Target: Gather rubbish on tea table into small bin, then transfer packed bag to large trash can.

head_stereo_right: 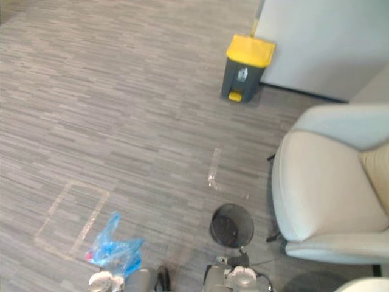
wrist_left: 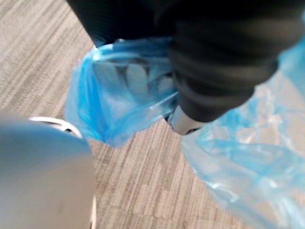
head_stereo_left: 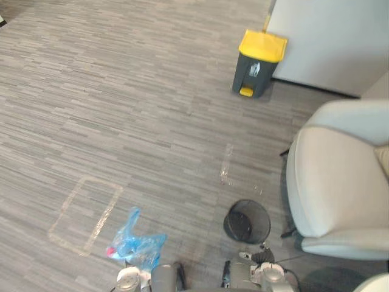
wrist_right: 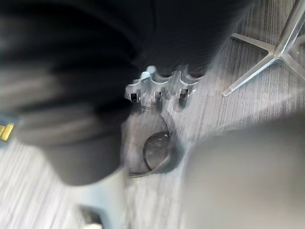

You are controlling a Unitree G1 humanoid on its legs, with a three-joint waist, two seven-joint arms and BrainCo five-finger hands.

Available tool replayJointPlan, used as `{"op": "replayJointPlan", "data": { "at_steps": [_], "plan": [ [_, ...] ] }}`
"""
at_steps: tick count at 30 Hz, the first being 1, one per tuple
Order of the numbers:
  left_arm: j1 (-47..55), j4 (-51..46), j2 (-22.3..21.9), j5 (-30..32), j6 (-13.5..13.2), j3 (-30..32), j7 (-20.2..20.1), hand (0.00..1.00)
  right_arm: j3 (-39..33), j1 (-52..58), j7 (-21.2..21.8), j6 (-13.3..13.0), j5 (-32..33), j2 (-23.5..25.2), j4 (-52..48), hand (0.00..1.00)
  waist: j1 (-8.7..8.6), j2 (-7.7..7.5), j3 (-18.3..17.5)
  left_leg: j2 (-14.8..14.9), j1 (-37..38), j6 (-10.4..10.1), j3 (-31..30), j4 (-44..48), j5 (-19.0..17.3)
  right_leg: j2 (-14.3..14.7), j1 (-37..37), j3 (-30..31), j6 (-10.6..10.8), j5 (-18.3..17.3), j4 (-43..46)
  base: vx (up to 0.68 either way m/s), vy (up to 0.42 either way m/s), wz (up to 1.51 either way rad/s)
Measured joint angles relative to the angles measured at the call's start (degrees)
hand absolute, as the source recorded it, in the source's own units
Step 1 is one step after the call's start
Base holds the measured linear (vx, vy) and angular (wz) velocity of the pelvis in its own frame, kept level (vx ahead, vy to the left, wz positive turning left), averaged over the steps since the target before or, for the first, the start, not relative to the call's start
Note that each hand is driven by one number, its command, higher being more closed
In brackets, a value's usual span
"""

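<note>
- Left eye view: my crinkly translucent blue plastic rubbish bag [head_stereo_left: 135,243] hangs at lower left. The boxy dark-grey trash can with yellow lid [head_stereo_left: 258,64] stands well apart, at upper right.
- Left wrist view: my left robot hand [wrist_left: 209,71] is grasping the bag's thin film.
- Right wrist view: my right robot hand [wrist_right: 159,86] is above the round black mesh bin [wrist_right: 155,155]; it is open.

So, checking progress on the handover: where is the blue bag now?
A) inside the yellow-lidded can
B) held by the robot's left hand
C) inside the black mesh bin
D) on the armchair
B: the blue bag hangs bunched in the left hand, well short of the yellow-lidded can.
</note>
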Motion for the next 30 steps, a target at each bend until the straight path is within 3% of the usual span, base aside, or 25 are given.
{"op": "replayJointPlan", "data": {
  "at_steps": [2,4,5,6,7,8,11,12,13,14,15,16,17,18,19,20,21,22,23,24,26,27,28,29,30],
  "plan": [
    [-0.8,0.5,-0.2,0.0,0.2,0.0,0.0,1.0,-0.9,0.0,-0.3,0.0,-0.3,-0.3,-0.1,0.0,-0.26,-0.44,-0.2,-0.2,1.5,-1.4,-2.0,-0.8,-0.5,1.6,-0.8,-0.7,-2.1,0.2,-7.0,0.37,-0.039,0.79],
    [-0.9,0.6,-0.4,0.1,0.3,0.2,0.4,1.0,-1.0,1.7,-0.3,0.1,-0.3,-0.3,-0.5,0.0,-0.49,-1.29,-1.6,0.1,4.0,-4.0,-3.1,1.6,-3.6,2.8,0.1,-3.3,-6.0,2.8,-13.3,0.5,-0.089,0.82],
    [-1.2,0.8,-1.0,0.1,0.5,0.3,0.7,1.0,-1.0,1.8,-0.2,0.1,-0.2,-0.5,-0.9,0.0,-0.61,-0.36,-1.6,1.7,3.7,-4.5,-3.1,4.9,-4.4,3.4,1.8,-4.2,-6.5,1.8,-13.2,0.71,-0.098,0.54],
    [-1.1,0.4,-1.4,0.1,0.6,0.3,0.8,1.0,-0.8,1.9,-0.1,0.3,-0.3,-0.7,-1.6,0.0,-0.13,1.69,-2.1,5.1,0.9,-5.5,-1.9,14.1,-3.7,6.0,5.1,-5.1,-7.3,1.9,-15.9,0.6,-0.07,0.2],
    [-0.5,-0.5,-1.8,0.1,0.7,0.6,0.8,1.0,-0.8,2.0,0.1,0.3,-0.3,-0.2,-2.4,0.0,-0.11,1.91,-2.1,8.1,-3.0,-5.0,0.1,24.0,-1.8,7.2,9.1,-4.0,-8.2,1.5,-19.3,0.6,-0.052,-0.04],
    [-0.5,-0.7,-1.9,0.2,0.8,0.6,0.7,1.0,-0.8,1.9,0.1,0.3,-0.2,0.0,-2.2,0.0,0.12,1.56,-2.3,9.2,-4.4,-3.9,2.1,26.8,-2.7,7.3,11.6,-3.4,-8.2,1.5,-21.4,0.52,-0.026,-0.05],
    [-1.3,-2.6,-1.7,1.2,0.8,0.5,-0.3,1.0,-2.3,-0.7,0.0,0.7,-0.1,-0.2,0.1,0.0,-0.16,-1.12,-1.9,7.0,-12.2,-0.1,7.1,24.3,-3.4,4.3,19.1,0.1,-8.2,1.5,-25.7,0.66,0.013,0.04],
    [-1.9,-3.2,-1.4,1.2,0.7,-0.1,-0.3,1.0,-3.5,-1.4,-0.4,1.0,-0.2,-0.6,1.2,0.0,-0.04,-1.19,-1.9,5.3,-15.7,1.9,7.2,16.7,-0.5,3.4,19.7,0.2,-7.6,1.2,-23.5,0.47,0.075,-0.08],
    [-1.8,-3.5,-1.2,1.2,0.7,-0.4,-0.3,1.0,-3.7,-1.4,-0.4,1.0,-0.1,-0.8,1.3,0.0,-0.04,-0.89,-2.0,4.8,-16.6,2.0,6.7,12.2,2.6,3.4,19.7,0.2,-7.1,1.0,-22.2,0.47,0.112,-0.31],
    [-1.3,-3.7,-1.1,1.4,0.6,-0.9,-0.3,1.0,-3.8,-1.3,-0.4,1.2,-0.2,-1.9,1.4,0.0,0.28,1.33,-2.4,4.6,-16.9,2.8,3.1,-1.2,18.9,4.9,20.5,0.4,-4.3,-0.6,-18.0,0.47,0.121,-0.32],
    [-1.2,-2.3,0.5,1.6,0.9,-1.1,-0.2,1.0,-3.5,-1.3,-0.3,1.3,-0.3,-0.4,2.4,0.0,0.17,-0.8,-2.4,2.9,-16.3,1.9,1.7,0.8,19.9,2.9,20.5,2.4,-2.4,-4.0,-16.1,0.54,0.074,-0.26],
    [-2.2,-2.1,1.1,1.6,1.1,-0.8,-0.2,1.0,-3.6,-1.6,-0.3,1.2,-0.3,0.2,2.5,0.0,0.13,-1.77,-2.8,2.5,-16.3,1.9,0.5,1.2,19.7,2.6,20.3,2.4,-2.1,-4.0,-19.0,0.39,0.014,-0.22],
    [-3.1,-2.1,1.6,1.7,1.0,-0.9,-0.2,1.0,-3.6,-2.8,-0.3,1.3,-0.3,0.5,3.0,0.0,0.65,-1.74,-2.5,2.3,-16.8,1.8,-2.7,1.9,19.8,2.6,19.3,2.8,-1.9,-2.7,-23.0,0.27,-0.06,-0.37],
    [-3.3,-1.8,1.8,1.7,0.8,-1.0,-0.2,1.0,-3.6,-3.4,-0.3,1.4,-0.3,0.5,3.3,0.0,0.74,-0.97,-1.9,1.8,-17.0,0.9,-5.3,3.5,19.2,2.5,18.9,3.5,-1.6,0.9,-27.2,0.14,-0.028,-0.38],
    [-3.5,-1.0,1.6,1.7,0.8,-1.5,-0.2,1.0,-3.6,-3.1,-0.3,1.2,-0.3,0.0,3.0,0.0,-0.1,-0.23,-1.9,1.5,-16.4,-1.1,-7.2,6.0,16.8,2.3,20.6,4.9,-0.9,2.1,-28.7,0.17,0.055,-0.37],
    [-3.5,-0.9,0.9,1.7,0.7,-1.8,-0.3,1.0,-3.7,-2.5,-0.4,1.2,-0.3,-0.2,3.0,0.0,-0.11,0.57,-2.0,1.4,-15.4,-1.6,-7.9,6.9,14.3,2.4,20.8,5.8,-0.6,2.2,-27.9,0.14,0.11,-0.72],
    [-3.0,-1.1,-0.1,1.8,0.3,-2.0,-0.3,1.0,-3.6,-2.5,-0.3,1.3,-0.4,-0.9,3.3,0.0,1.05,1.96,-1.8,2.2,-13.5,-1.8,-7.6,6.7,10.0,2.7,18.8,7.8,0.5,1.5,-23.1,0.18,0.162,-1.18],
    [-2.6,-1.0,-0.3,1.9,0.3,-2.1,-0.3,1.0,-3.1,-3.0,-0.3,1.3,-0.7,-1.1,3.2,0.0,1.45,2.09,-1.1,2.6,-11.8,-2.7,-6.2,6.1,7.8,2.2,16.1,9.0,1.4,0.9,-17.0,0.1,0.093,-1.33],
    [-2.2,-0.6,-0.1,2.0,0.4,-2.1,-0.3,1.0,-2.9,-3.1,-0.3,1.5,-1.1,-0.7,3.2,0.0,1.47,1.44,-0.4,2.5,-10.1,-2.2,-3.4,5.7,7.0,1.1,13.1,9.1,1.8,1.2,-10.8,0.11,0.113,-1.23],
    [-1.9,-0.5,0.0,2.1,0.4,-2.1,-0.3,1.0,-2.4,-3.1,-0.2,1.6,-1.2,-0.1,3.2,0.0,1.43,0.47,0.0,2.1,-8.1,-1.5,-0.6,5.0,5.6,-0.8,9.1,7.8,0.7,3.3,-3.9,0.11,0.126,-1.03],
    [-1.0,-0.6,0.1,2.2,0.4,-2.1,-0.2,1.0,-2.0,-2.3,-0.1,1.7,-0.7,0.5,3.0,0.0,1.39,0.2,0.4,1.9,-5.1,-1.4,1.4,3.3,4.1,-2.4,5.9,5.8,-1.6,7.4,2.3,0.18,0.172,-0.89],
    [-0.6,-0.4,0.5,2.2,0.5,-2.1,-0.2,1.0,-1.6,-2.5,-0.2,1.4,-1.2,0.5,2.6,0.0,0.04,0.47,0.6,2.0,-2.9,-0.9,1.9,1.4,3.9,-2.4,4.4,4.4,-1.8,6.2,4.0,0.25,0.135,-0.7],
    [-1.2,-0.1,1.3,2.2,0.5,-2.1,-0.2,1.0,-0.6,-2.6,-0.2,1.4,-1.3,0.3,2.7,0.0,-0.25,0.15,0.6,2.1,-1.0,-0.7,2.0,-0.7,3.7,-1.8,3.6,1.5,-1.6,3.3,1.9,0.27,0.099,-0.48],
    [-1.4,-0.1,1.5,2.2,0.5,-2.1,-0.2,1.0,-0.4,-2.7,-0.2,1.4,-1.2,0.3,2.7,0.0,-0.22,0.11,0.5,2.3,-0.3,-0.7,2.1,-1.5,3.7,-1.7,3.1,-0.1,-1.8,2.5,0.6,0.25,0.027,-0.37],
    [-2.1,0.0,1.7,2.2,0.5,-2.0,-0.2,1.0,-0.4,-3.0,-0.2,1.2,-1.3,0.2,3.0,0.0,-0.19,0.1,0.5,2.8,2.0,-0.8,3.0,-4.1,3.7,-1.5,1.9,-5.5,-2.5,1.5,-4.3,0.3,0.008,-0.38]
  ]
}}
